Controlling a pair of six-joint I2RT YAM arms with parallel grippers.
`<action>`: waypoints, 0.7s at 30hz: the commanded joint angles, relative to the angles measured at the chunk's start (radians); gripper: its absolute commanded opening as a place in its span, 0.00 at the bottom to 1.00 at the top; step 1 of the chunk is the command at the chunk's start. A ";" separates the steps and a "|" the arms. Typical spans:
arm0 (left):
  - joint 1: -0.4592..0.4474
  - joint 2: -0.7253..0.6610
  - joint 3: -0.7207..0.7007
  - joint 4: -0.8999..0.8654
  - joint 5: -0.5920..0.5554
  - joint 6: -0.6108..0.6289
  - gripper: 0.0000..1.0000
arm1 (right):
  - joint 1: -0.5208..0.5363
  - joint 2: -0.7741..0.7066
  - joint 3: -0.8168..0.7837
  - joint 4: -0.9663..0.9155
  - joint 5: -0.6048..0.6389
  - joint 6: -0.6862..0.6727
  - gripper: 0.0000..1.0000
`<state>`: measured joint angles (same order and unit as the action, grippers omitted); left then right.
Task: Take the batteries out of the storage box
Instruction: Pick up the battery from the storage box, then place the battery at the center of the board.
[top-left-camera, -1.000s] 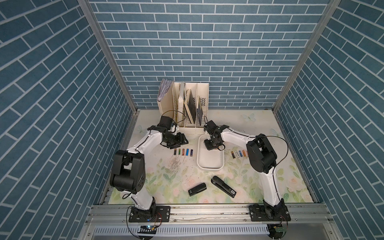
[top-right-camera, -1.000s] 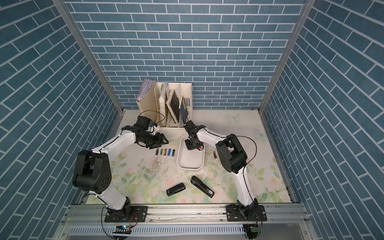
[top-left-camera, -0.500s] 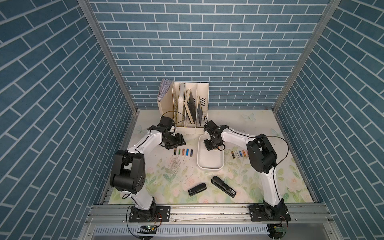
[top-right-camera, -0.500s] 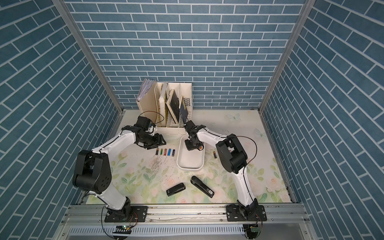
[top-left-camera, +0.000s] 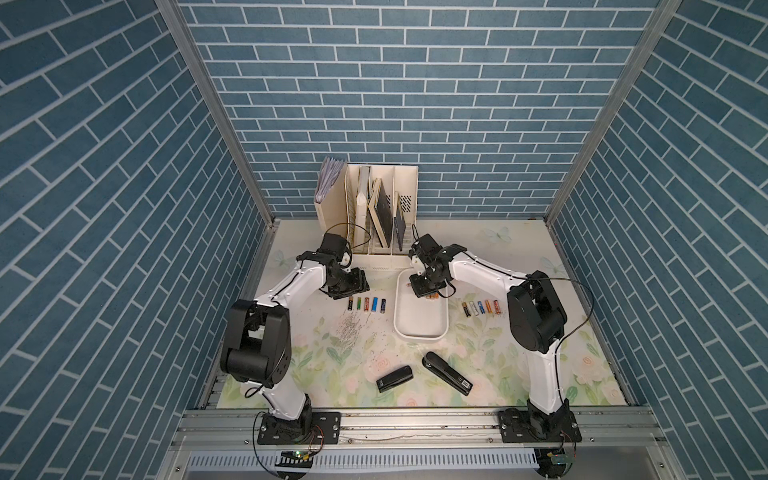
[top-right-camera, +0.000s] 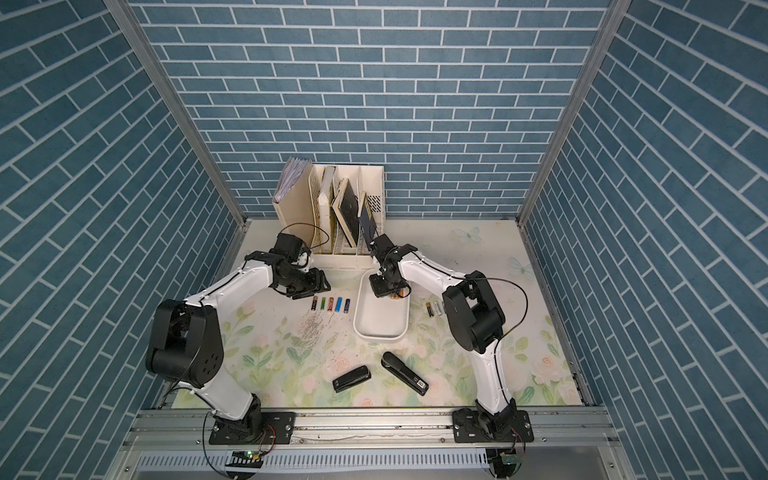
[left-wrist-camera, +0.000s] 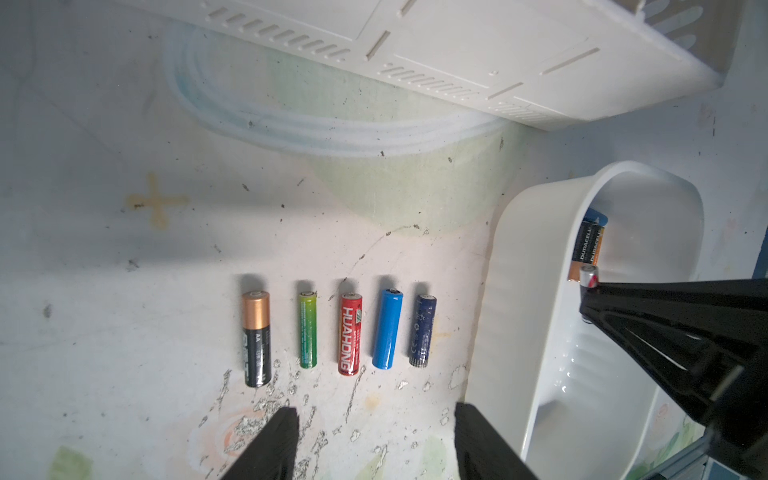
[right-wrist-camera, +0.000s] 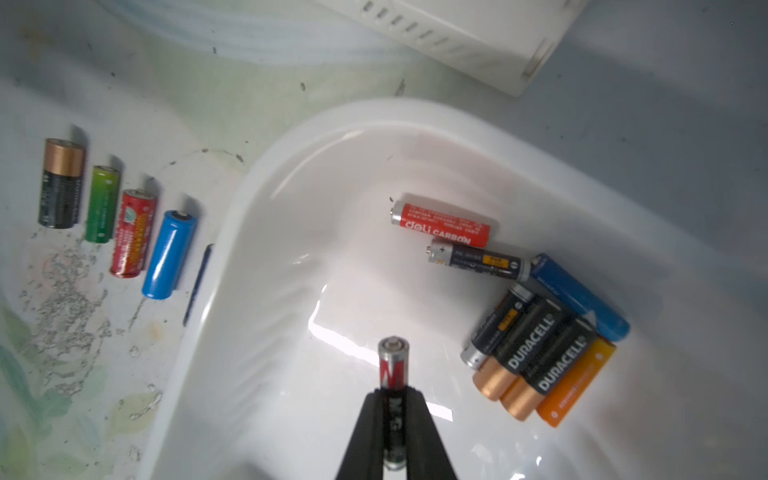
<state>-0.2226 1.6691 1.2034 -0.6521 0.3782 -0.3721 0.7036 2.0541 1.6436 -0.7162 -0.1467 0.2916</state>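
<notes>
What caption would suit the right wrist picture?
Right tool grips one battery inside the white storage box, with seven other batteries lying nearby.

Our left gripper (left-wrist-camera: 374, 409) and right gripper (right-wrist-camera: 395, 392): black wedges. Arms (top-left-camera: 482, 270) are white tubes, chunky black joints (top-left-camera: 536, 320), thin black cables (top-left-camera: 592, 309), black screwed base plates (top-left-camera: 328, 428) at 6 o'clock.

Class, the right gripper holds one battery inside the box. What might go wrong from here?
1. The battery sticks out beyond the right gripper; it may slip and drop back into the box.
2. Carried low, it may clip the box rim.
3. The open left gripper hangs near the laid-out row; dropping lower, it may roll them.
</notes>
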 joint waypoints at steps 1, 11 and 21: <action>-0.006 0.019 -0.001 0.007 -0.007 0.019 0.65 | -0.022 -0.076 0.021 -0.066 -0.014 0.023 0.12; -0.007 0.023 -0.011 0.024 0.014 0.035 0.65 | -0.171 -0.257 -0.089 -0.158 0.036 -0.020 0.12; -0.007 0.027 -0.008 0.031 0.030 0.039 0.65 | -0.415 -0.443 -0.393 -0.148 0.069 -0.119 0.12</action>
<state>-0.2234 1.6779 1.2026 -0.6220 0.3965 -0.3492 0.3283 1.6501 1.3029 -0.8391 -0.0971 0.2310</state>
